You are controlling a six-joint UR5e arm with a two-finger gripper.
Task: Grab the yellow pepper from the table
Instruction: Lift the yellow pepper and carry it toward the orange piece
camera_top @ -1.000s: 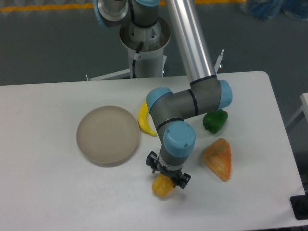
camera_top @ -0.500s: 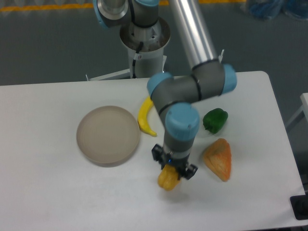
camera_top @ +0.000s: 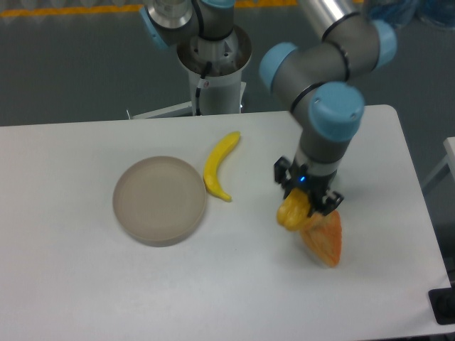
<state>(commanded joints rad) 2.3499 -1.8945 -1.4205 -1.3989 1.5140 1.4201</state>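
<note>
White desk (camera_top: pixel 85 284) fills the view; on its left lies a round beige plate (camera_top: pixel 160 199); just right of it, touching or nearly touching the rim, a curved banana (camera_top: pixel 218 165) lies flat; further right the arm reaches down, and its hand (camera_top: pixel 306 202) is clamped around the yellow pepper (camera_top: pixel 292 213), fingers closed on its upper part; the pepper appears lifted clear of the desk, hanging in front of an orange pepper (camera_top: pixel 325 239) lying at the right; whether the two touch cannot be told. Judged from this, the pick looks essentially done; only holding it securely aloft remains.
</note>
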